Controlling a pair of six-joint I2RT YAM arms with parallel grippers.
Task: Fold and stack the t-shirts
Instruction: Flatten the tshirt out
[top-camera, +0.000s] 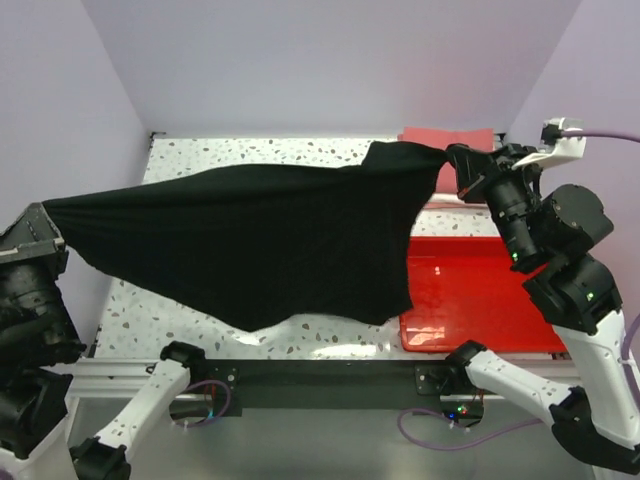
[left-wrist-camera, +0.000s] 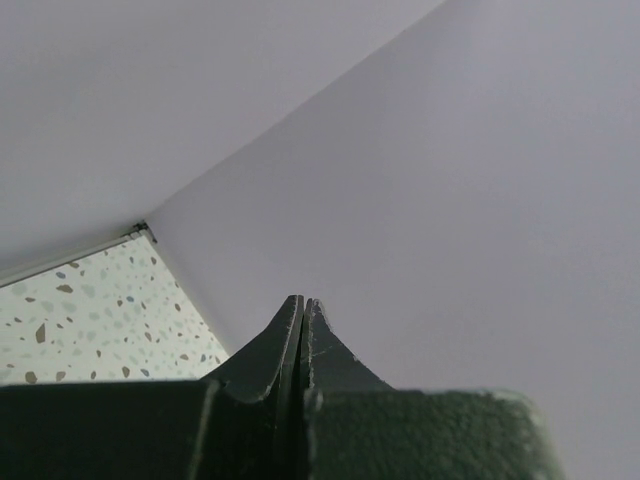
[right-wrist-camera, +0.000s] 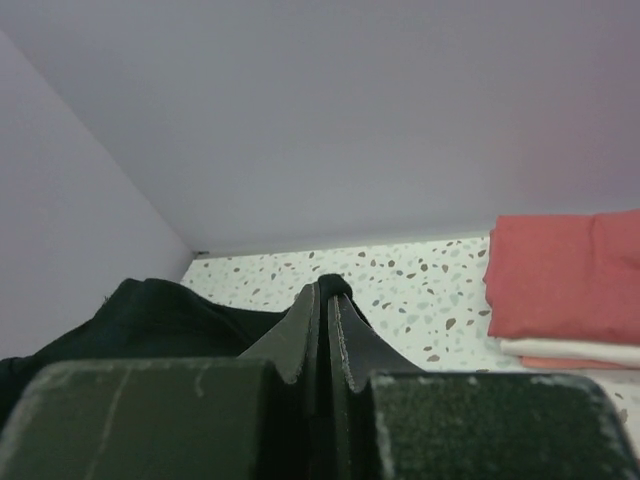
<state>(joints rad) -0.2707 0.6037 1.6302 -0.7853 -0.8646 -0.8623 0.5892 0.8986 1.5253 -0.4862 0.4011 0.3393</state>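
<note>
Top view looks down from behind; wrist views, close, share the table (top-camera: 200, 150).

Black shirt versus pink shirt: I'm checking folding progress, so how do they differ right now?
The black shirt is spread wide and unfolded; the pink shirt is folded compact. The black shirt is stretched between the left gripper and right gripper; the pink shirt lies untouched on a white shirt at the table's far right. Both are plain cloth.

Speckled table (top-camera: 200, 155), red tray (top-camera: 470, 300) at right, folded t-shirts (top-camera: 450, 138) behind it
</note>
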